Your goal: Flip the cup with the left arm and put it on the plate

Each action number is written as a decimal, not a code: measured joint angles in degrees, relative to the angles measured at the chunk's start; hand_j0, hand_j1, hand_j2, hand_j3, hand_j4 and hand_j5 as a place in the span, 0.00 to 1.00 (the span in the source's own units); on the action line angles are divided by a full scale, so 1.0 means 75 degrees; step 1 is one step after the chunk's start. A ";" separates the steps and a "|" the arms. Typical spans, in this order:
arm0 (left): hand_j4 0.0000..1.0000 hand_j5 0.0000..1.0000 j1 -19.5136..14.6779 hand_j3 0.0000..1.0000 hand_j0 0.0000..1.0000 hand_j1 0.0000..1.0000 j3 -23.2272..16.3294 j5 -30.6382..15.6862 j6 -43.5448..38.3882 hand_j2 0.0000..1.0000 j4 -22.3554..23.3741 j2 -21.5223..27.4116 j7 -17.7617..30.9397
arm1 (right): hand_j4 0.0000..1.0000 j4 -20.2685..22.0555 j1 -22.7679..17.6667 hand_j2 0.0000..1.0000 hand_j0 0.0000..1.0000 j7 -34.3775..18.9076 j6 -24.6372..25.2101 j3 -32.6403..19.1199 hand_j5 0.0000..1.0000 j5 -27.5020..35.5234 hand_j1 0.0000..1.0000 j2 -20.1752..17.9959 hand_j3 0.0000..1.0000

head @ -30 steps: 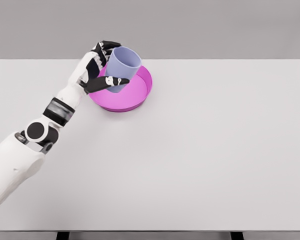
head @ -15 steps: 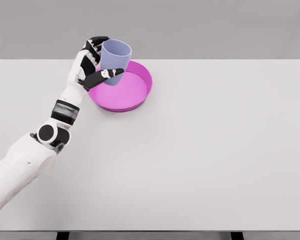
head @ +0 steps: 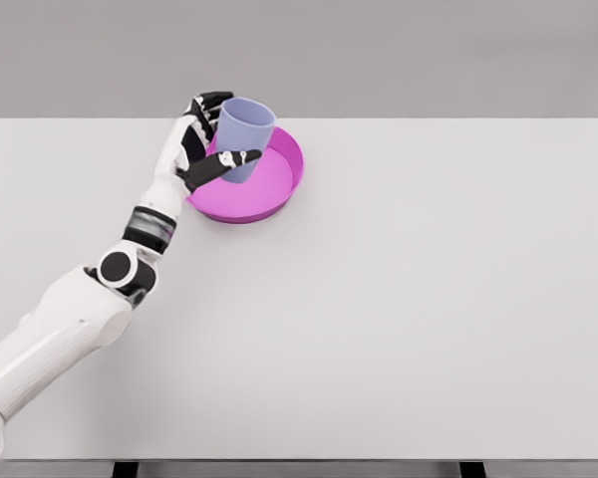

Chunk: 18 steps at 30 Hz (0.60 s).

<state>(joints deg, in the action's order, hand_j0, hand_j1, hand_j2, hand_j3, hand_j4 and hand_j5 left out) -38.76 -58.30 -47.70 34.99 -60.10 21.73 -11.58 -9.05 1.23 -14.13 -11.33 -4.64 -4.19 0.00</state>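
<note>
I see my left hand (head: 207, 149) wrapped around the cup (head: 243, 137), fingers curled behind its far-left side and the thumb (head: 227, 161) pressed across its near side, so the hand is pinching the cup between thumb and fingers. The cup is lavender, mouth up, tilted a little with the rim leaning to the right. Its base sits over the left part of the plate (head: 269, 189); I cannot tell whether it is touching the plate floor or just above it, since the thumb and the cup's own wall hide the contact.

The plate is magenta, shallow, with a raised rim, and lies on the table (head: 419, 299) near the far edge, left of the middle. My hand reaches over the plate's left rim.

The left arm comes in from the near-left corner of the table, runs diagonally up across the left side, and the wrist with its dark band lies just beside the plate's near-left rim. The forearm hangs over the table surface

My right arm does not show anywhere in the head view
</note>
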 measured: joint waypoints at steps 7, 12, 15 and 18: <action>0.34 0.34 -0.0023 0.34 0.34 0.34 -0.0188 -0.0043 -0.0001 0.34 0.0066 -0.0014 -0.0217 | 1.00 0.0000 0.0000 1.00 1.00 0.0000 0.0000 0.0000 1.00 0.0000 1.00 0.0000 1.00; 0.34 0.34 -0.0188 0.34 0.34 0.34 -0.0105 -0.0059 0.0000 0.34 0.0234 -0.0094 -0.0496 | 1.00 0.0000 0.0000 1.00 1.00 0.0000 0.0000 0.0001 1.00 0.0000 1.00 0.0000 1.00; 0.34 0.34 -0.0199 0.34 0.34 0.34 -0.0075 -0.0065 0.0001 0.34 0.0297 -0.0160 -0.0653 | 1.00 0.0000 0.0000 1.00 1.00 0.0000 0.0000 0.0000 1.00 0.0000 1.00 0.0000 1.00; 0.34 0.34 -0.0188 0.34 0.34 0.34 -0.0063 -0.0056 0.0001 0.34 0.0293 -0.0214 -0.0718 | 1.00 0.0000 0.0000 1.00 1.00 -0.0002 0.0000 0.0001 1.00 0.0000 1.00 0.0000 1.00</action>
<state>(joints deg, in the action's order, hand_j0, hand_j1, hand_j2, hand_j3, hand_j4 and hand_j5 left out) -40.17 -58.78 -48.12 35.00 -57.91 20.12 -16.97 -9.05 1.23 -14.15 -11.33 -4.63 -4.19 0.00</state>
